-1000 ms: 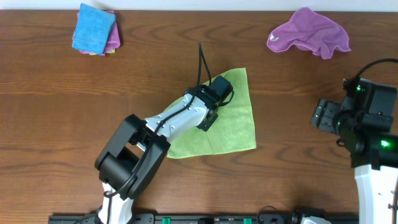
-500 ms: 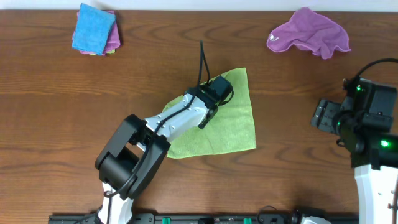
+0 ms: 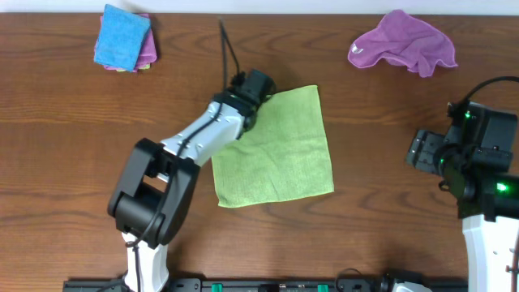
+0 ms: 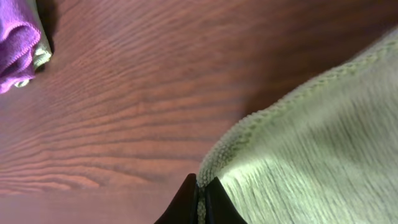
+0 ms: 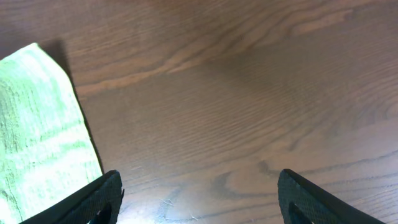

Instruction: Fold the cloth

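Note:
A light green cloth [image 3: 280, 150] lies spread nearly flat on the wooden table in the overhead view. My left gripper [image 3: 258, 83] is shut on the cloth's upper left corner; in the left wrist view the jaws [image 4: 202, 196] pinch the cloth's [image 4: 311, 137] hem. My right gripper [image 3: 423, 150] is open and empty at the right side, over bare table; in the right wrist view the fingers [image 5: 199, 193] are wide apart, with the green cloth's [image 5: 37, 124] edge at the left.
A crumpled purple cloth [image 3: 404, 42] lies at the back right. A folded blue cloth on a pink one [image 3: 124, 39] lies at the back left. A purple cloth [image 4: 15, 40] shows at the left wrist view's upper left.
My left gripper has pulled the held corner up and to the left, opening the folded cloth out to a nearly flat square. The right arm has not moved.

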Available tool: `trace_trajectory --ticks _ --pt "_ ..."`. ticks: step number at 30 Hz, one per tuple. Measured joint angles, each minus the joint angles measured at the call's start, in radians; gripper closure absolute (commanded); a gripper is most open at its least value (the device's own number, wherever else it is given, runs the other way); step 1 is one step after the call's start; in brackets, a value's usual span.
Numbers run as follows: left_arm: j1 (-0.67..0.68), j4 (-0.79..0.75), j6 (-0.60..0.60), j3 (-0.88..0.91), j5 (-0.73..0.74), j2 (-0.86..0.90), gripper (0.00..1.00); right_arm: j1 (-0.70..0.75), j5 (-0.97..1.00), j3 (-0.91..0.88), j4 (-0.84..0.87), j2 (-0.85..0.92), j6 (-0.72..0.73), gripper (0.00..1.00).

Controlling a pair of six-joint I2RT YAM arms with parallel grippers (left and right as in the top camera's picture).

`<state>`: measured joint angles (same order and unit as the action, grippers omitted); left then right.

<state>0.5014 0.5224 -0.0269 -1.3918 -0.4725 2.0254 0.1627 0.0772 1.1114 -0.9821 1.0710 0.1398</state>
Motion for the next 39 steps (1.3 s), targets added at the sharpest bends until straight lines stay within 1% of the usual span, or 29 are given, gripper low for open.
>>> trace_trajectory --ticks 1,2,3,4,7,10,13,16,20,23,24,30,33,39 --pt "-0.017 -0.011 -0.003 0.000 0.018 0.000 0.70 0.000 0.000 0.000 0.000 0.000 0.000 0.20" --pt "-0.030 -0.023 -0.005 0.000 0.033 0.000 0.38 0.000 0.000 0.000 0.001 0.000 0.000 0.20" --pt "-0.045 -0.039 -0.005 0.000 0.052 0.000 0.02 0.000 0.000 0.000 0.001 0.000 0.000 0.20" --pt "-0.061 -0.056 0.001 0.000 0.072 0.000 0.05 0.000 0.000 0.000 0.002 0.000 0.000 0.20" --pt "-0.093 -0.082 0.002 0.000 0.104 0.000 0.05 0.000 0.000 0.000 0.003 0.000 0.000 0.21" --pt "-0.115 -0.072 0.006 0.000 0.119 0.000 0.04 0.000 0.000 0.000 0.003 0.000 0.000 0.21" --pt "-0.126 -0.016 0.032 -0.002 0.129 0.000 0.04 0.000 0.000 0.000 0.003 0.000 0.000 0.21" --pt "-0.127 0.074 0.079 -0.008 0.131 0.000 0.05 0.000 -0.005 0.000 0.003 0.002 -0.005 0.21" --pt "-0.127 0.173 0.145 -0.034 0.157 -0.012 0.05 0.000 -0.075 0.000 0.007 0.031 -0.060 0.22" --pt "-0.132 0.212 0.192 -0.048 0.223 -0.071 0.05 0.000 -0.123 0.000 0.024 0.092 -0.090 0.22" --pt "-0.141 0.236 0.215 -0.056 0.272 -0.128 0.05 0.000 -0.161 -0.001 0.036 0.127 -0.108 0.23" --pt "-0.187 0.360 0.266 -0.069 0.406 -0.306 0.05 0.000 -0.383 -0.063 0.155 0.265 -0.152 0.23" --pt "-0.215 0.360 0.275 -0.017 0.495 -0.356 0.05 -0.003 -0.469 -0.126 0.208 0.336 -0.158 0.22" --pt "-0.243 0.286 0.338 0.241 0.695 -0.459 0.05 -0.035 -0.588 -0.176 0.243 0.445 -0.160 0.22"
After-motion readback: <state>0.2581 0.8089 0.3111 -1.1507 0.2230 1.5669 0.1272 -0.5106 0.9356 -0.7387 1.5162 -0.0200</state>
